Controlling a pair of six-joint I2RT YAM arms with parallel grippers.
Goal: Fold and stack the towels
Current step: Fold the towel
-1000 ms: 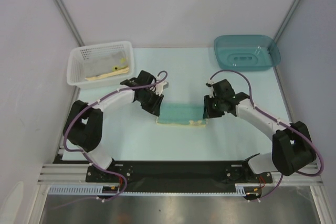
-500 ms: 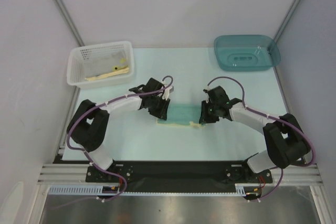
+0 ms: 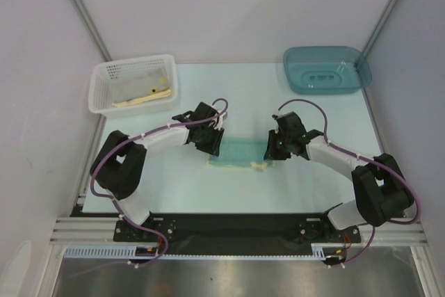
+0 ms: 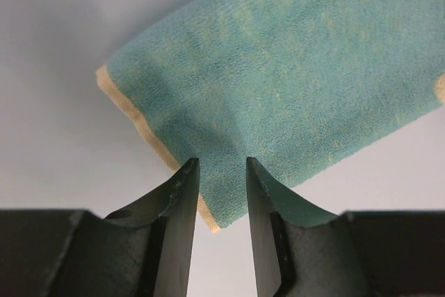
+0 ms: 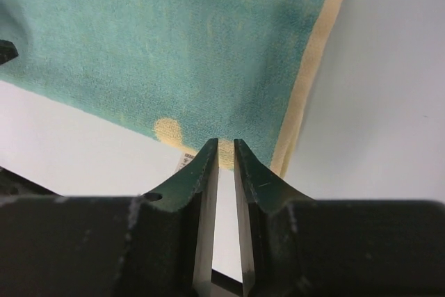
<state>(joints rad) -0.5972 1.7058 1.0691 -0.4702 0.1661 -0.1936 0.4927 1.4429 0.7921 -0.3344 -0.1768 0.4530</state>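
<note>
A: Where is the towel [image 3: 240,151]?
B: It lies flat at the centre of the counter [image 3: 208,189]. Teal face up, yellow border along the 6 o'clock edge.
A: State of left hand [image 4: 221,162]?
B: At the towel's 9 o'clock end. Fingers slightly parted over the corner, gripping nothing.
A: And right hand [image 5: 226,142]?
B: At the 3 o'clock end. Fingers nearly together at the border; cannot tell if cloth is pinched.
A: Other items?
B: White basket [image 3: 94,92] at 10 o'clock, teal tub [image 3: 358,74] at 2 o'clock.

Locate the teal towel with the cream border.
In the top view, the teal towel with the cream border lies flat between the left gripper and the right gripper, one at each end.
</note>
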